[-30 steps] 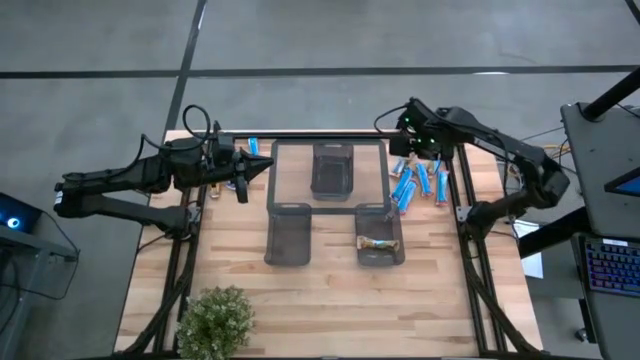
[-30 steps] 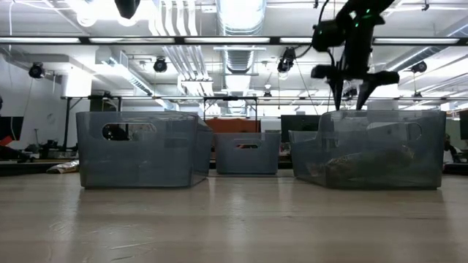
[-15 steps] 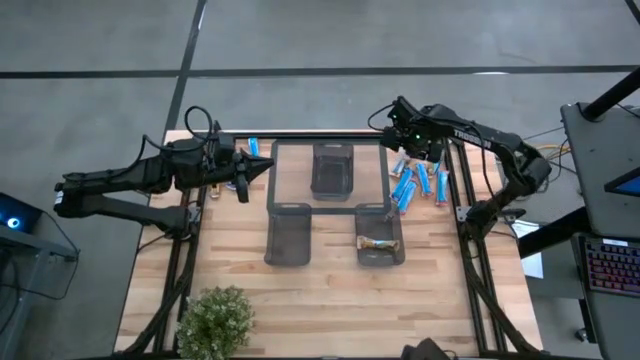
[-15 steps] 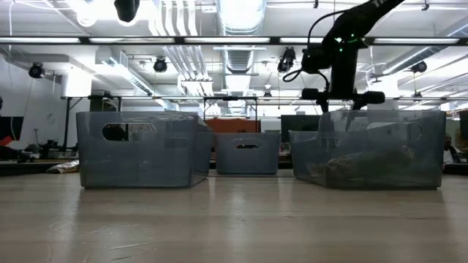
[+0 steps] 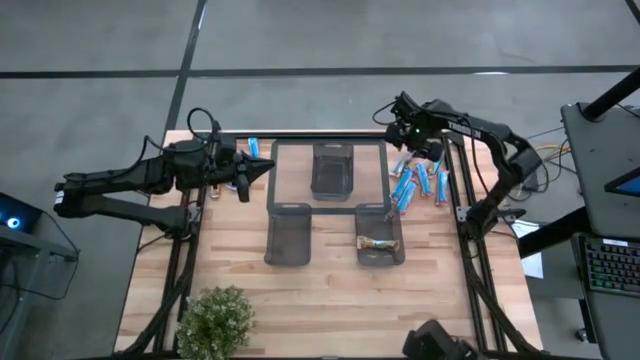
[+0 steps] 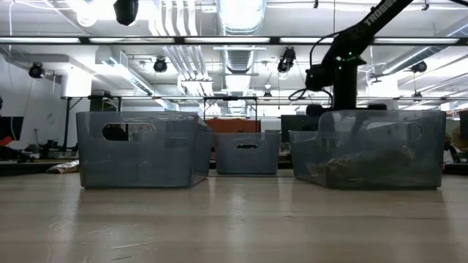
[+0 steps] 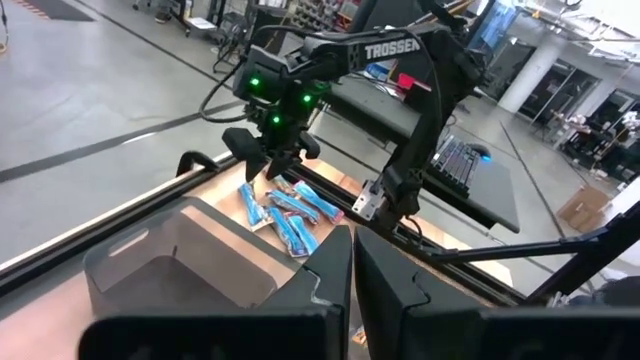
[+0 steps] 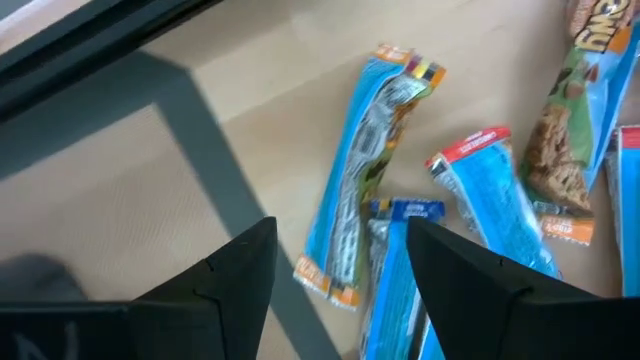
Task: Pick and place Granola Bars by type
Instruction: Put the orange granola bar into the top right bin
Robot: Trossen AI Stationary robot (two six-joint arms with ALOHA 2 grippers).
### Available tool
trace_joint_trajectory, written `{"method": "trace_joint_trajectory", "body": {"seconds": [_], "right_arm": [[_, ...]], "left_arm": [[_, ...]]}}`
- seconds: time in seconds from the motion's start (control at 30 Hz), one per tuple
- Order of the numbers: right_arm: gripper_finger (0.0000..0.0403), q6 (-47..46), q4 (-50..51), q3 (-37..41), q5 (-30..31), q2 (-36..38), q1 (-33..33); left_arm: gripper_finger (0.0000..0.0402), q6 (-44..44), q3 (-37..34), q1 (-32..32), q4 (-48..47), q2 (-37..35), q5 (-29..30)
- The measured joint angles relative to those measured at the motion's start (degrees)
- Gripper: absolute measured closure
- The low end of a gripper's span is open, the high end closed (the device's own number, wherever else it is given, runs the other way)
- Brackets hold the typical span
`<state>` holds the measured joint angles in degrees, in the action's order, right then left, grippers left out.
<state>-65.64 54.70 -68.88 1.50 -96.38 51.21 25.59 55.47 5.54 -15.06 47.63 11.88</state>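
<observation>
On the near part of the table (image 5: 320, 300) stand two bins: the left bin (image 5: 288, 232) looks empty, and the right bin (image 5: 380, 235) holds one brownish-gold bar (image 5: 379, 243). A third bin (image 5: 332, 170) sits farther back, between and beyond them. The loose granola bars (image 5: 418, 182), mostly blue, lie in a scatter on the far right of the table, just right of the bins.

The right gripper (image 5: 413, 150) hangs low over the far end of that scatter, fingers half open with nothing between them. Its wrist view shows a blue bar (image 8: 362, 195) lying lengthwise in the gap between the fingertips. To do the pick well, I would centre the fingers across that bar's narrow width, come straight down, and close only when both tips clear the neighbouring bars, which lie touching or nearly so; a crooked descent could catch two wrappers at once.

The left gripper (image 5: 243, 172) waits at the far left, fingers closed and empty.

From table height the loose bars are hidden behind the bins. A couple of bars (image 5: 251, 146) by the left arm are partly covered. Wrapper print is too small to read from above.
</observation>
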Motion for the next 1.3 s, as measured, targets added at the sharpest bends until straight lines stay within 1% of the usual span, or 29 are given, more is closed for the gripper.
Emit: {"method": "trace_joint_trajectory", "body": {"seconds": [0.27, 0.57, 1.0, 1.3], "right_arm": [[0.0188, -0.7, -0.3, 0.8, 0.0, -0.2, 1.7], [0.0188, -3.0, -1.5, 3.2, -0.5, -1.9, 1.7], [0.0188, -5.6, -8.7, 7.2, -0.5, -2.2, 1.7], [0.0188, -6.7, -11.6, 9.7, -0.5, -2.2, 1.7]], "left_arm": [[0.0401, 1.2, -0.2, 0.0, 0.0, -0.1, -0.3], [0.0401, 1.3, -0.2, 0.0, 0.0, -0.1, -0.3], [0.0401, 1.6, -0.3, 0.0, 0.2, -0.2, -0.2], [0.0401, 1.7, -0.2, 0.0, 0.5, -0.2, -0.2]]}}
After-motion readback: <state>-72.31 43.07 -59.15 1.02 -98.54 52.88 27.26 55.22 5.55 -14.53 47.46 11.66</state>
